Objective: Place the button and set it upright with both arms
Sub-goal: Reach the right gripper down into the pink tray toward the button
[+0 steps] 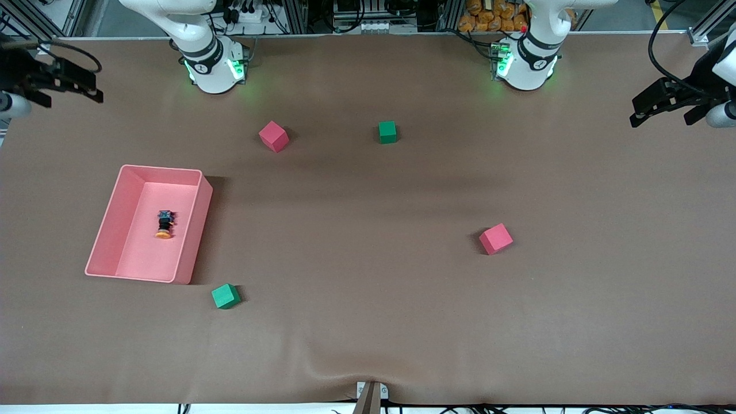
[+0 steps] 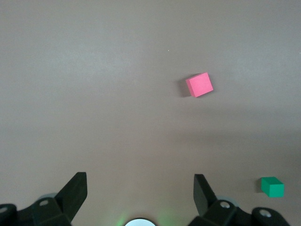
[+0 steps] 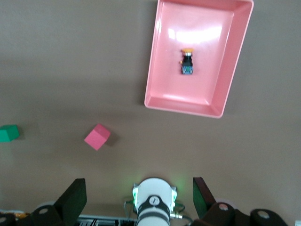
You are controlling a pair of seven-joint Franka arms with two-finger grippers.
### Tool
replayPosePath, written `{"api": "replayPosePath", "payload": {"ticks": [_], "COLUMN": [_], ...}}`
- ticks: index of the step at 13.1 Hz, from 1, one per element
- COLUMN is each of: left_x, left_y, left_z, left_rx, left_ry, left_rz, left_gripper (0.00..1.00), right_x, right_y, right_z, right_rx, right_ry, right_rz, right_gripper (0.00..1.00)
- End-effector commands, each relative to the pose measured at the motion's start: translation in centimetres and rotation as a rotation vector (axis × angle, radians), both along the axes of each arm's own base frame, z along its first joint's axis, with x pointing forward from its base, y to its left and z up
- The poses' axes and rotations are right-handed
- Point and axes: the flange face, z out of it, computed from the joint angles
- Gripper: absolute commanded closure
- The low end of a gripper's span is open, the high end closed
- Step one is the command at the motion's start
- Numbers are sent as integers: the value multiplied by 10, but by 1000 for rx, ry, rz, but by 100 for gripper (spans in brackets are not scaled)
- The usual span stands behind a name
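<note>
The button (image 1: 164, 224) lies on its side in the pink tray (image 1: 146, 256), toward the right arm's end of the table, its orange cap pointing toward the front camera. The right wrist view shows the button (image 3: 187, 61) on the tray (image 3: 207, 89) floor, well away from the fingers. My right gripper (image 1: 69, 86) hangs open and empty over the table edge at its own end, with the right gripper (image 3: 138, 183) fingers wide apart. My left gripper (image 1: 661, 112) hangs open and empty over the other end, and the left gripper (image 2: 139, 181) is above bare brown cloth.
Loose cubes sit on the brown cloth. A red cube (image 1: 273, 136) and a green cube (image 1: 387, 131) lie near the arm bases. Another red cube (image 1: 495, 238) lies toward the left arm's end. Another green cube (image 1: 225, 296) lies beside the tray's near corner.
</note>
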Motion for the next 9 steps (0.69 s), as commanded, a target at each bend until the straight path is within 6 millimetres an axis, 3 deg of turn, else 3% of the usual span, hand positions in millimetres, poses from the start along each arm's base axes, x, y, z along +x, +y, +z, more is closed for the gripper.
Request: {"api": "replayPosePath", "payload": {"ticks": [1, 4, 6, 9], "left_x": [3, 4, 4, 3], "left_y": [7, 9, 9, 9], "left_z": [5, 13, 10, 10], "left_rx": [2, 8, 7, 7], "left_ry": [7, -12, 5, 10], "left_rz": [-14, -12, -12, -12], "left_gripper": [0, 0, 0, 0], "right_x": [-2, 5, 1, -20], "right_y": [-2, 20, 51, 54], "right_z": [-12, -20, -13, -22], "right_rx": [10, 19, 9, 2], "right_ry": [39, 46, 31, 194], "right_rz": [-7, 35, 88, 103], "right_gripper": [0, 0, 0, 0]}}
